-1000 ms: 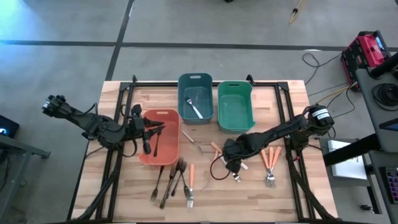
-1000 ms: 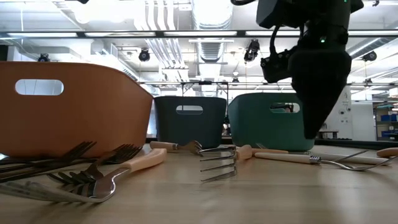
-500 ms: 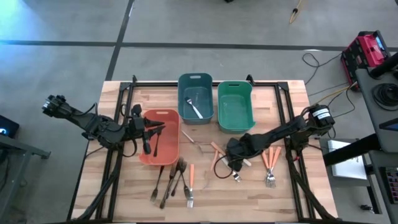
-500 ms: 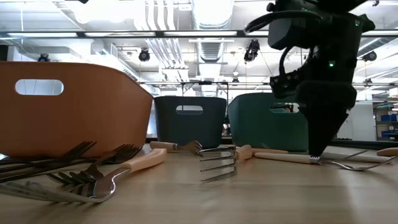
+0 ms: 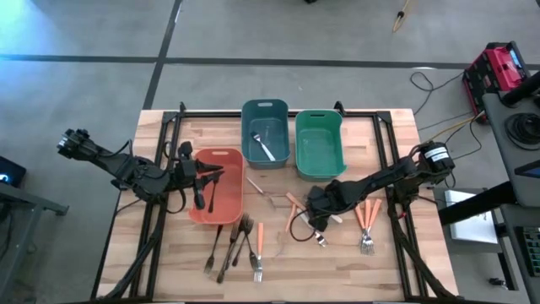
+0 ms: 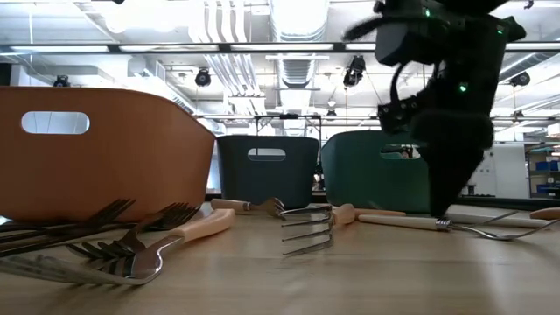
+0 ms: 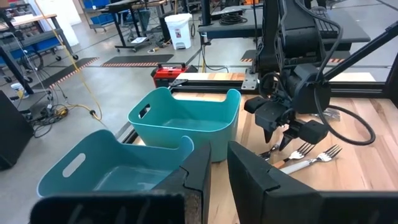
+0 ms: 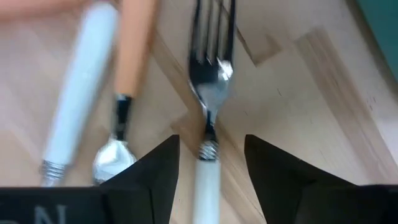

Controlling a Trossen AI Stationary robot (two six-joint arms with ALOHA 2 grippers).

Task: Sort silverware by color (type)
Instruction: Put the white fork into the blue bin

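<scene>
Right wrist view: right tool (image 8: pixel 209 163) spread apart, straddling pale-handled silver fork (image 8: pixel 209 81), long axis running up-frame between both fingers; left tool (image 5: pixel 205 181) shut, far left.

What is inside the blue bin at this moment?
One shiny silver fork lies inside the blue bin, on its floor toward the near end. The rest of the floor appears bare, though the near wall may hide a narrow strip.

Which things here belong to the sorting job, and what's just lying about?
Job:
- white-handled fork between the open right gripper fingers
- orange-handled forks
- dark forks
- silver fork in the blue bin
- salmon bin, green bin

Lying about:
- red case and cables beside the table
</scene>
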